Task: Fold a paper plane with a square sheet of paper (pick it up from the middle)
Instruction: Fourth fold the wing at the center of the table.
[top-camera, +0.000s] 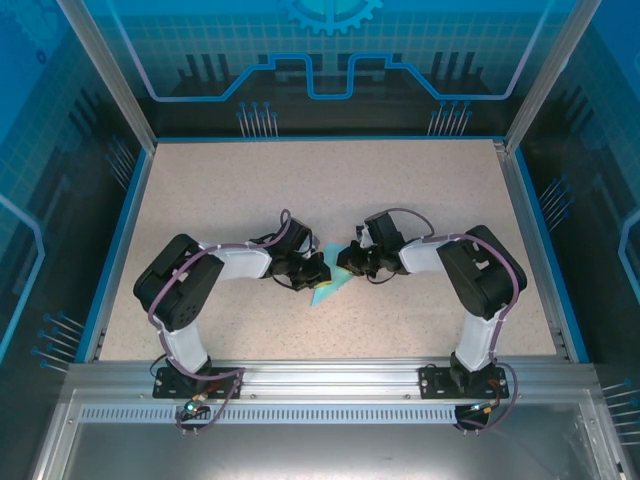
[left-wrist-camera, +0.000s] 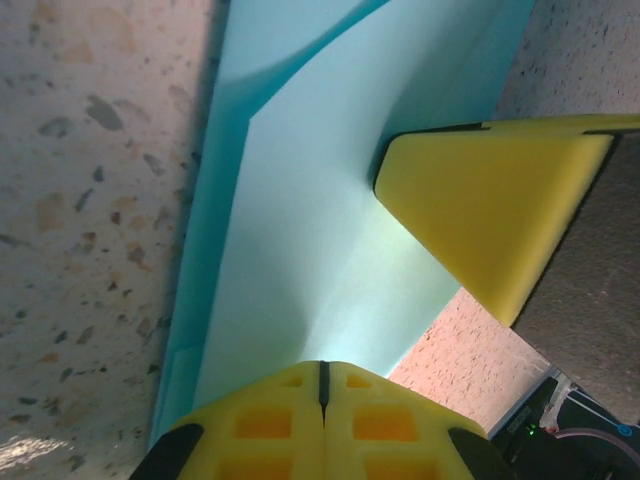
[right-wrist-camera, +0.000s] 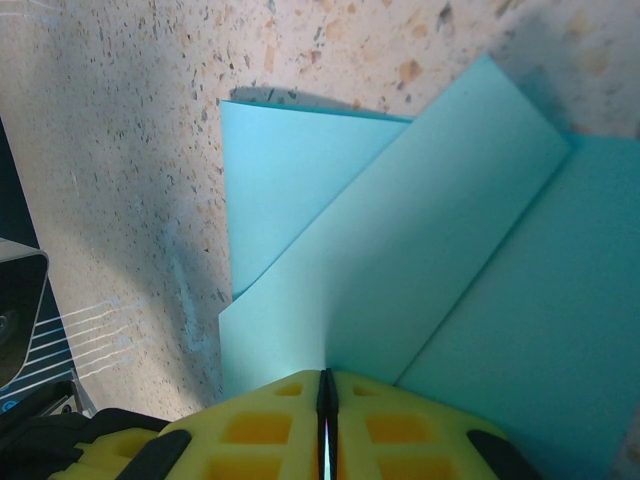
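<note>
Where the two arms meet in the middle of the desk (top-camera: 400, 190), the light-blue paper (top-camera: 328, 288) lies flat. From above most of it is hidden under the claws, and just a small pointed bit peeks out. The left claw (top-camera: 316, 270) and the right claw (top-camera: 350, 262) look dark and bunched close together, so their tips are hard to make out from up high.

Close up from the left wrist, the left claw (left-wrist-camera: 321, 378) is closed, its two yellow fingers side by side. The paper runs right up to them. I cannot tell if it is pinched between them or just lies under them. One yellow finger (left-wrist-camera: 490, 210) of the right claw sits on the paper's edge.

From the right wrist, the right claw (right-wrist-camera: 326, 385) is open just a crack, its tips at the folded paper, where flaps lie over each other. Part of the paper runs off the side of the picture.
</note>
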